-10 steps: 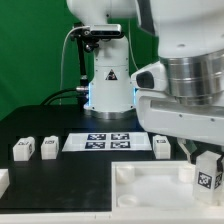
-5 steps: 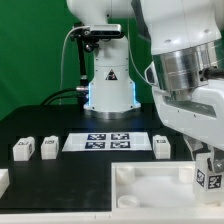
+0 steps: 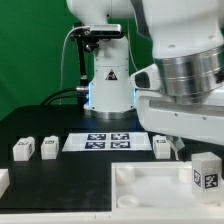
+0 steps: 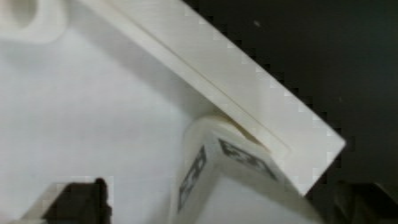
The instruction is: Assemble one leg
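We see the leg [image 3: 205, 173] standing upright on the large white tray-like part [image 3: 150, 182], near that part's corner at the exterior view's right. Its black-and-white tag faces the exterior camera. The tray-like part lies flat on the black desk [image 3: 60, 185] and takes up the foreground on that side.

The hand [image 3: 200, 148] hangs just above the leg, under the arm's bulky wrist. From the wrist camera we make out one dark finger [image 4: 75, 200] with a clear strip of white surface between it and the leg [image 4: 228, 175], so on that side nothing touches the post. We cannot see the other finger clearly in either view. From what shows, we read the hand as spread apart and holding nothing, with the leg standing on its own.

Farther back on the desk the marker board [image 3: 108, 141] lies flat in front of the robot base [image 3: 108, 80]. Two more white posts [image 3: 22, 149] [image 3: 49, 146] lie side by side toward the exterior view's left of the board. A third post [image 3: 162, 146] lies just beside the board's other end. At the far left edge of the exterior view we catch part of another white piece [image 3: 3, 180], too cut off for us to tell what it is.
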You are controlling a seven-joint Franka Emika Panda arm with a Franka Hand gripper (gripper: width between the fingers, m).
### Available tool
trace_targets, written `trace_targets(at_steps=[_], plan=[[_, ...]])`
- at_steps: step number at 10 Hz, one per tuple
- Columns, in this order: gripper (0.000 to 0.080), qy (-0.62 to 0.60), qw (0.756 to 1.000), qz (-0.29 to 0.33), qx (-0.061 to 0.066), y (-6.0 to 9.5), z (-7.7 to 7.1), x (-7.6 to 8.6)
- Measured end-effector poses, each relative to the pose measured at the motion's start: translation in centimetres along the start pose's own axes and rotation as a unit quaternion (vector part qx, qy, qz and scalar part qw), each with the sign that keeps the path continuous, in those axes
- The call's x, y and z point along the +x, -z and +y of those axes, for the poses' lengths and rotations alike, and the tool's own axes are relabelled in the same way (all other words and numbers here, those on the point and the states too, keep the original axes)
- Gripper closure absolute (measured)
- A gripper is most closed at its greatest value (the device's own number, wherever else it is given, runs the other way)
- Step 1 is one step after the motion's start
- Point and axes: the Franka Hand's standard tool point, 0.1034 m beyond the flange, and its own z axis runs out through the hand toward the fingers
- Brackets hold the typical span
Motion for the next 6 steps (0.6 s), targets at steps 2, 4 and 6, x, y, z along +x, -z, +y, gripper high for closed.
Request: trace_targets(at_steps=[2,4,6], plan=[[0.0153,0.081,0.997,0.002,0.003,-0.02,0.12,0.21],[0.015,0.273,0.962,0.016,-0.021,0.11,0.1,0.28],[0.015,0.429,0.903,0.023,-0.028,0.18,0.17,0.85]])
